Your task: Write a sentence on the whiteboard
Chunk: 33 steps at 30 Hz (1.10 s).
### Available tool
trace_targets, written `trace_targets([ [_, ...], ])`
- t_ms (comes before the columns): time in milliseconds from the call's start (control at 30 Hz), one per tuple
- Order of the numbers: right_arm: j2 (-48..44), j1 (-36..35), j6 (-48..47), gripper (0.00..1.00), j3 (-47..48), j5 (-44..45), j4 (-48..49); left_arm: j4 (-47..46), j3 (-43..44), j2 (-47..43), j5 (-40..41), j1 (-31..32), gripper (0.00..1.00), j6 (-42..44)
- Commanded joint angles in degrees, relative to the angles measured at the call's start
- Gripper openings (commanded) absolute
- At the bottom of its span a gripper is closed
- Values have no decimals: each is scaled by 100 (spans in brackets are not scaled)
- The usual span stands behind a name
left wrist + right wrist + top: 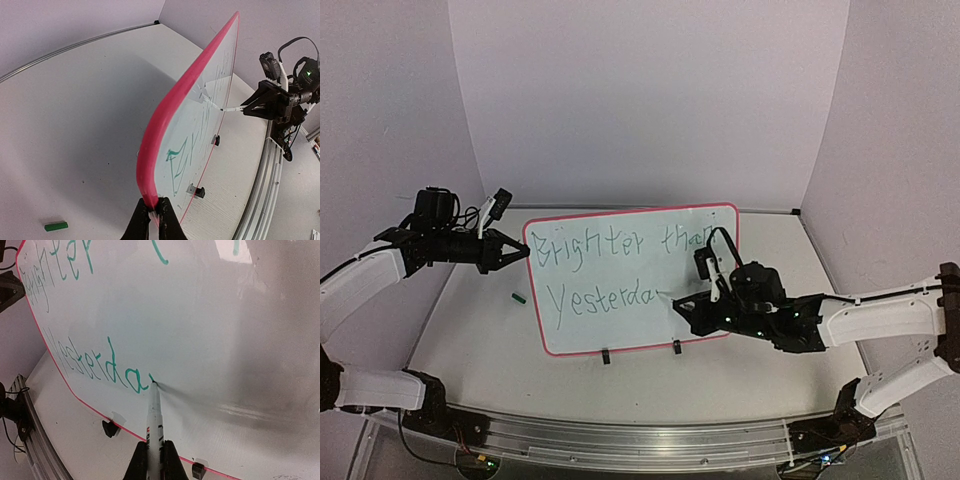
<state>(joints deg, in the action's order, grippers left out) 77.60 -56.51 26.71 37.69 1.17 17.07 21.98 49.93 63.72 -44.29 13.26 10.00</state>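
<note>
1. The whiteboard [630, 325] stands on its lower long edge, mid-bench [480, 350] between the two arms.
2. The left hand [154, 212] is pinched shut on the board's red left rim.
3. The right hand [154, 455] is clamped on a marker [154, 415], whose tip touches the board just after the last "a".
4. The sentence [603, 302] shows "Brighter tha" over "Yesterda" (green ink, the top line's end hidden by a cable).
5. A small green cap [519, 297] lies on the bench, left of the board.

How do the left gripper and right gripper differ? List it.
The left gripper pinches the red edge of the whiteboard; the right gripper pinches a marker. The left sits at the board's side, the right before its face, marker tip touching the sentence. Both are shut.
</note>
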Motion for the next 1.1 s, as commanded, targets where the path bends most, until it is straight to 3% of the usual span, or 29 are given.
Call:
trace_targets([
  [0,-219,31,237,0,-237,272,7,560,-64,189,226,206,0,244],
  [467,-767,32,74,0,-274,296,53,566,-63,187,228,207,0,248],
  [1067,-325,174,-47,0,-60,131,62,562,-65,200,219,218,0,245],
])
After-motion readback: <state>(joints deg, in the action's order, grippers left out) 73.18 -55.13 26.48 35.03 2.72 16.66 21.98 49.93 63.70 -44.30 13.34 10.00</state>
